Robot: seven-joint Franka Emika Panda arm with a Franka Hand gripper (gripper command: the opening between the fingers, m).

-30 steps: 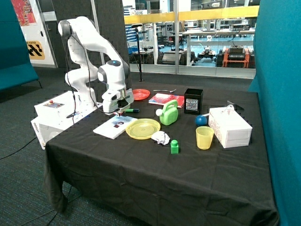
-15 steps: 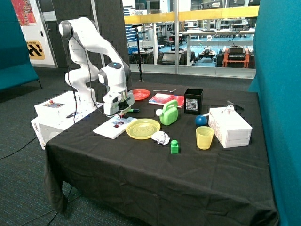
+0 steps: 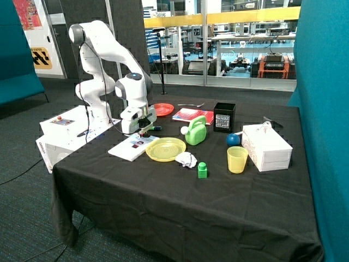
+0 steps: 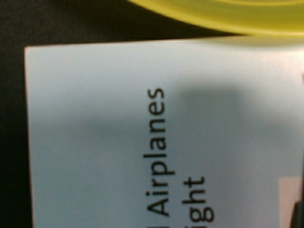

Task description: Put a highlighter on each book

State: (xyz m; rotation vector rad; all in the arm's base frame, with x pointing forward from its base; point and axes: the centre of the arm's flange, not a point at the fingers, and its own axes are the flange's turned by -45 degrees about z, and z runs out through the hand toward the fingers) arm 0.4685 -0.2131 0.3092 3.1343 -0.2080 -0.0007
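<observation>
The white book (image 3: pixel 132 146) lies flat near the table's front corner, beside the yellow plate. In the wrist view its pale cover (image 4: pixel 118 137) with the word "Airplanes" fills the picture from very close. My gripper (image 3: pixel 142 130) hangs low over the book's far end. A dark green highlighter (image 3: pixel 155 128) lies on the cloth just behind the gripper. The red book (image 3: pixel 192 115) lies further back, next to the black box, with nothing on it that I can see.
A yellow plate (image 3: pixel 165 148) touches the white book's side, and its rim shows in the wrist view (image 4: pixel 223 14). A green watering can (image 3: pixel 195 131), a black box (image 3: pixel 224 117), a red plate (image 3: pixel 162 109), a blue ball (image 3: pixel 233 139), a yellow cup (image 3: pixel 237 159), a white carton (image 3: pixel 266 146), a green block (image 3: pixel 202 170) and crumpled paper (image 3: pixel 187 159) stand around.
The gripper has shifted a little toward the yellow plate and the highlighter, staying low over the white book's far end.
</observation>
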